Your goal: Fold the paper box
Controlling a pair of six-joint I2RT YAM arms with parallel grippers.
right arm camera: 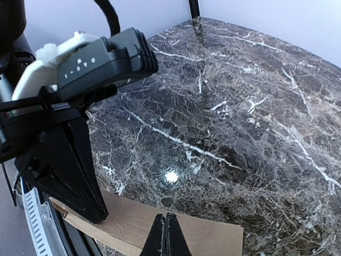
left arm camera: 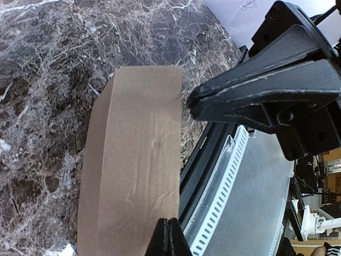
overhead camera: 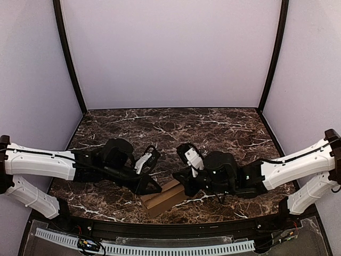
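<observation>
The paper box is a plain brown, narrow, raised box lying on the dark marble table close to its front edge. My left gripper is shut, its tips resting at the box's left end. In the left wrist view the shut tips sit at the near edge of the box. My right gripper is shut, its tips over the box's right end. In the right wrist view the shut tips lie over the box, with the left gripper touching its far end.
A black rail and a white perforated strip run along the table's front edge, right beside the box; they also show in the left wrist view. Lilac walls with black corner posts enclose the table.
</observation>
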